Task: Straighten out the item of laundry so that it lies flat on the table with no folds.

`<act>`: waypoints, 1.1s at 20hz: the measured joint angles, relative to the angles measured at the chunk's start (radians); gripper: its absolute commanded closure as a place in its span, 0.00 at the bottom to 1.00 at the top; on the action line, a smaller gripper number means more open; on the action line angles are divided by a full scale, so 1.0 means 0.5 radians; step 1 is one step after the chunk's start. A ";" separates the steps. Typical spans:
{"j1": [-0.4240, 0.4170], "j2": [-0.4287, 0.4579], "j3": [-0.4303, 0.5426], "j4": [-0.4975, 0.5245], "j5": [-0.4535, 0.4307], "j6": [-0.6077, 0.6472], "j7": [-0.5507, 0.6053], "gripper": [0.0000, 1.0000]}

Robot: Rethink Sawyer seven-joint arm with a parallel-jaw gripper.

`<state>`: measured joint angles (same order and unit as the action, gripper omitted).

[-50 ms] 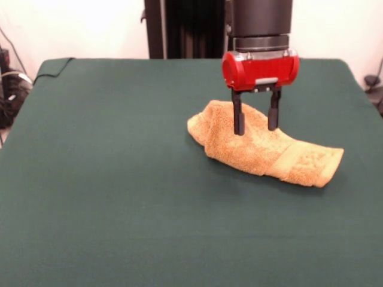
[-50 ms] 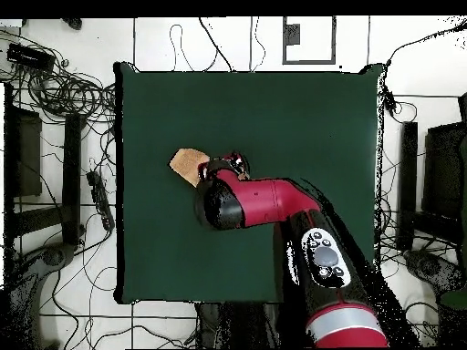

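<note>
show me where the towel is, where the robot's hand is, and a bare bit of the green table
towel (image 1: 263,152): front view, on the bunched middle of the orange cloth.
hand (image 1: 256,124): front view, midway between the two black fingertips, which stand apart over the towel.
table (image 1: 108,197): front view, on bare green cloth left of the towel.

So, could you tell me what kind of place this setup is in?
Probably a robotics lab. A robot arm works over a green-clothed table holding only a towel, and loose cables and equipment racks ring the table on the tiled floor.
</note>
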<state>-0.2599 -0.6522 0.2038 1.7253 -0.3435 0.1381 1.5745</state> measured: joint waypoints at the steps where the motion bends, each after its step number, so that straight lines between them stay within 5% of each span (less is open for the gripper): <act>1: -0.007 -0.004 0.000 0.018 -0.006 0.000 0.000 0.00; 22: -0.209 -0.030 0.000 0.180 -0.176 0.000 0.000 0.00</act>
<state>-0.3644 -0.6670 0.2036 1.8151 -0.4314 0.1381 1.5745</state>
